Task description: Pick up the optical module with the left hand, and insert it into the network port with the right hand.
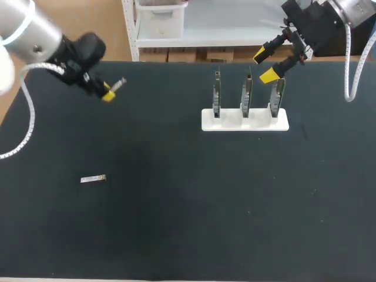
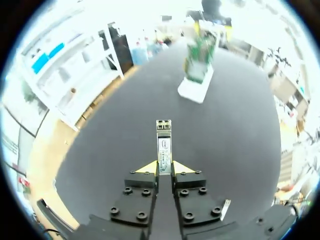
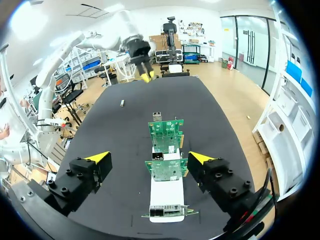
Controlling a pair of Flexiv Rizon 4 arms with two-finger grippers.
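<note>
The optical module (image 2: 164,145), a slim silver metal bar with a white label along its top, is sitting clamped between the two yellow-tipped fingers of the left gripper (image 2: 164,169). The fingers are pressing on both of its sides at one end, and most of its length is projecting ahead of the tips. This gripper is hanging over the far left part of the table (image 1: 176,235), with open matte black mat on every side of it.

A second silver module (image 1: 93,179) is lying flat on the mat, nearer and at the left, well apart from everything else. The near half of the table is offering wide room out to its near edge.

At the far right, a smooth white rectangular stand (image 1: 245,120) is holding three thin green circuit cards (image 3: 166,169) upright in a row, each one carrying a small grey metal network port (image 3: 157,116) at its edge.

The right gripper (image 3: 149,159) is hovering above the stand's right end. Its black fingers are spread wide apart and are gripping nothing.
</note>
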